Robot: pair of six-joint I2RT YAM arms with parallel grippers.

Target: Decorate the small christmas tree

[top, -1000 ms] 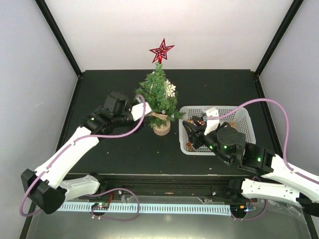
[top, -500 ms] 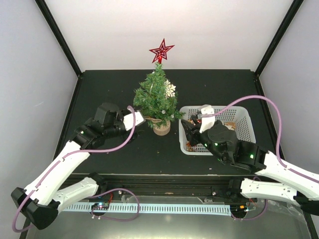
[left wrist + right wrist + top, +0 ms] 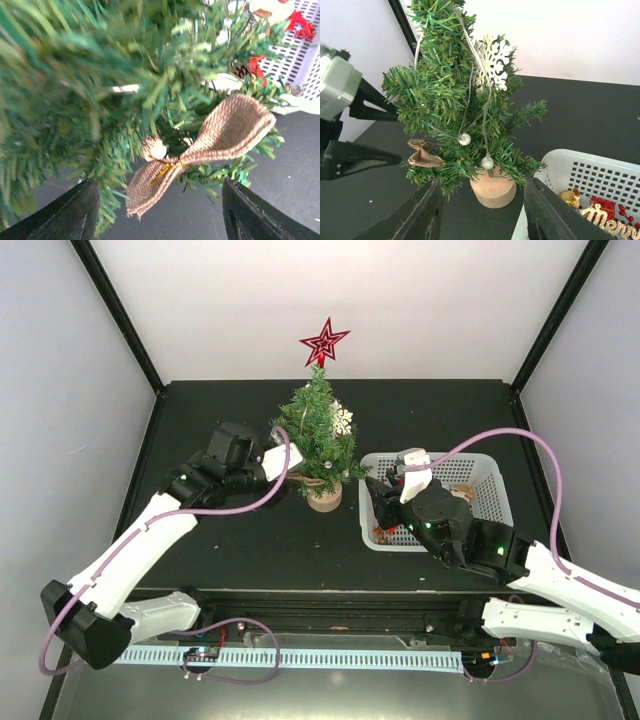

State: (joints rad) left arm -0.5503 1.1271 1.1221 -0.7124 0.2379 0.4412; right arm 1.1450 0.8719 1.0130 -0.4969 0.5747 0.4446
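Observation:
The small christmas tree (image 3: 318, 435) stands on its round wooden base (image 3: 323, 498) at the table's middle back. It carries a red star (image 3: 324, 342), a white snowflake (image 3: 342, 420), a beaded string and a burlap bow (image 3: 210, 145) on a low left branch. My left gripper (image 3: 293, 472) is open and empty at the tree's left side; the bow hangs just beyond its jaws (image 3: 159, 202). My right gripper (image 3: 378, 498) is open and empty, right of the tree over the basket's left rim. Its view shows the tree (image 3: 455, 95), the bow (image 3: 424, 154) and the base (image 3: 492, 187).
A white slotted basket (image 3: 485, 472) stands right of the tree; it also shows in the right wrist view (image 3: 600, 172). It holds a gold bell (image 3: 568, 196), a gold "Merry" sign (image 3: 607, 215) and red berries. Black posts and white walls close in the table.
My left gripper drew back from the tree, then came in again to its left side. The right arm has shifted slightly left. The bow stays on the branch.

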